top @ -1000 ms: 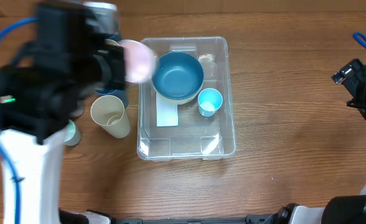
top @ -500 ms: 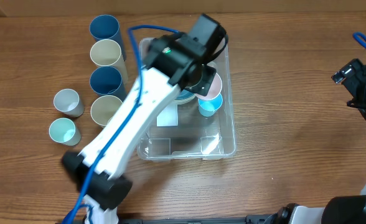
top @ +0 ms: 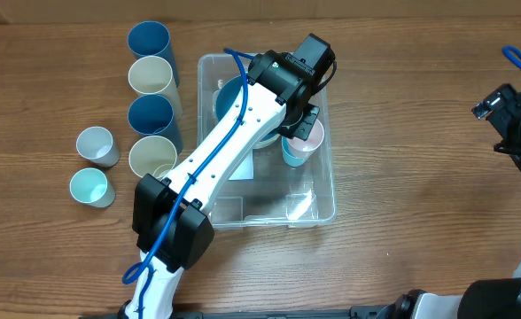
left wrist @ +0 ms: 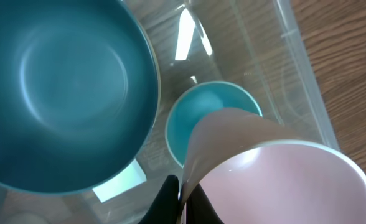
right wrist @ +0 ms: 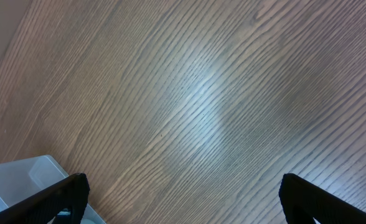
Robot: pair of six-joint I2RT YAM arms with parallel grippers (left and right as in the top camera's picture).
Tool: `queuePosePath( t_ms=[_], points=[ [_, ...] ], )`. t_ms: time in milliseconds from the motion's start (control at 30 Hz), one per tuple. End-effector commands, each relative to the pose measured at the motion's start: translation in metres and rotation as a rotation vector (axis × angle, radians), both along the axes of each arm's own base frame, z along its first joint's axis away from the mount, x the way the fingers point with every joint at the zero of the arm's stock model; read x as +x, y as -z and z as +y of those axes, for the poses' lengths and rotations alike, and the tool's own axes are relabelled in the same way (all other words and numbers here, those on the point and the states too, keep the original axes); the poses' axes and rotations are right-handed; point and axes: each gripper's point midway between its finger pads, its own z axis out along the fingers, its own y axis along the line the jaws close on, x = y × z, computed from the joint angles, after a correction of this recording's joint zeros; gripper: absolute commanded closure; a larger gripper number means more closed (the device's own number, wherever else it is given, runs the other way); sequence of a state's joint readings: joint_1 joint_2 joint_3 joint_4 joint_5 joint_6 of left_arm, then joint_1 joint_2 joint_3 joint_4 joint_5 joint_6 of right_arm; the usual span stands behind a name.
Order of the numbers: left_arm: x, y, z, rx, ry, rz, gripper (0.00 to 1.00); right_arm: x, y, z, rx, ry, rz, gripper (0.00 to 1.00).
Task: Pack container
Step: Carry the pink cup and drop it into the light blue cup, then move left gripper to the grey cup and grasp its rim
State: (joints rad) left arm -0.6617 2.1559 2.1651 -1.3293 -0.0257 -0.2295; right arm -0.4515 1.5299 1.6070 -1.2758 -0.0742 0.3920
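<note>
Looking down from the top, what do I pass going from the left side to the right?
Two small cups → column of four tall cups → container, where the left gripper holds a pink cup → right gripper.

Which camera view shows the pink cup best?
The left wrist view: the pink cup fills the foreground, its wall pinched by the left gripper. Overhead shows most of it beside the left gripper; the right wrist view shows none of it.

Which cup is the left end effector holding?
The pink cup, the only pink one. The left end effector grips its rim above the light blue cup in the container; the six others stand outside it.
</note>
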Motion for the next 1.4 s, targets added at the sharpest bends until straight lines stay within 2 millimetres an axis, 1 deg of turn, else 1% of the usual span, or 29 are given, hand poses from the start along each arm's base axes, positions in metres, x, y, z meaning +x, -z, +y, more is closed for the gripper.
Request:
queuePosePath(
  t_ms=[0,100,167,300,333,400,467,533,600,667,733,800,833,867,900,933,1000,1067,1100,1133,1167,1233,1267,1333,1367],
  points=[
    [0.002,0.003,-0.007,0.008,0.04,-0.018,0.96,0.001,-0.005,-0.002,-0.007,0.008,-0.016,0.0],
    [0.008,0.003,-0.001,0.044,0.039,-0.05,0.95,0.001,-0.005,-0.002,-0.006,0.008,-0.016,0.0],
    [0.008,0.003,0.0,0.05,0.05,-0.053,0.9,0.001,-0.005,-0.002,-0.007,0.008,-0.016,0.0],
    [0.008,0.0,0.0,0.056,0.088,-0.063,0.65,0.001,-0.005,-0.002,-0.007,0.008,-0.016,0.0],
    [0.007,-0.004,0.0,0.054,0.092,-0.068,0.63,0.001,-0.005,-0.002,-0.007,0.008,-0.016,0.0],
    [0.005,-0.018,0.004,0.052,0.093,-0.081,0.62,0.001,-0.005,-0.002,-0.007,0.008,-0.016,0.0],
    [0.003,-0.046,0.013,0.061,0.081,-0.12,0.63,0.001,-0.005,-0.002,-0.007,0.008,-0.016,0.0],
    [-0.001,-0.079,0.025,0.067,0.049,-0.176,0.63,0.001,-0.005,-0.002,-0.007,0.008,-0.016,0.0],
    [-0.009,-0.118,0.044,0.067,-0.001,-0.239,0.62,0.001,-0.005,-0.002,-0.007,0.008,-0.016,0.0],
    [-0.022,-0.153,0.069,0.069,-0.063,-0.293,0.61,0.001,-0.005,-0.002,-0.007,0.008,-0.016,0.0],
    [-0.034,-0.185,0.1,0.073,-0.146,-0.355,0.59,0.001,-0.005,-0.002,-0.007,0.008,-0.016,0.0],
    [-0.046,-0.211,0.121,0.024,-0.193,-0.406,0.54,0.001,-0.005,-0.002,-0.006,0.008,-0.016,0.0],
    [-0.051,-0.225,0.135,0.002,-0.226,-0.436,0.53,0.001,-0.005,-0.002,-0.007,0.009,-0.016,0.0],
    [-0.057,-0.239,0.154,-0.018,-0.269,-0.47,0.52,0.001,-0.005,-0.002,-0.007,0.008,-0.016,0.0],
    [-0.062,-0.25,0.171,-0.033,-0.307,-0.494,0.51,0.001,-0.005,-0.002,-0.007,0.008,-0.016,0.0],
    [-0.069,-0.26,0.193,-0.046,-0.361,-0.519,0.49,0.001,-0.005,-0.002,-0.007,0.008,-0.016,0.0],
    [-0.083,-0.272,0.233,-0.047,-0.467,-0.554,0.46,0.001,-0.005,-0.002,-0.007,0.008,-0.016,0.0],
    [-0.099,-0.273,0.271,-0.038,-0.582,-0.56,0.44,0.001,-0.005,-0.002,-0.007,0.008,-0.016,0.0],
    [-0.106,-0.271,0.285,-0.036,-0.629,-0.554,0.44,0.001,-0.005,-0.002,-0.007,0.008,-0.016,0.0],
    [-0.116,-0.264,0.304,-0.038,-0.709,-0.532,0.43,0.001,-0.005,-0.002,-0.007,0.008,-0.016,0.0],
    [-0.123,-0.256,0.317,-0.038,-0.767,-0.506,0.43,0.001,-0.005,-0.002,-0.007,0.008,-0.016,0.0],
    [-0.132,-0.237,0.334,-0.035,-0.854,-0.44,0.43,0.001,-0.005,-0.002,-0.007,0.008,-0.016,0.0],
    [-0.134,-0.221,0.345,-0.03,-0.904,-0.387,0.43,0.001,-0.005,-0.002,-0.007,0.008,-0.016,0.0],
    [-0.13,-0.189,0.362,-0.022,-0.977,-0.298,0.43,0.001,-0.005,-0.002,-0.007,0.008,-0.016,0.0],
    [-0.123,-0.171,0.371,-0.02,-1.002,-0.261,0.41,0.001,-0.005,-0.002,-0.007,0.008,-0.016,0.0]
  ],
)
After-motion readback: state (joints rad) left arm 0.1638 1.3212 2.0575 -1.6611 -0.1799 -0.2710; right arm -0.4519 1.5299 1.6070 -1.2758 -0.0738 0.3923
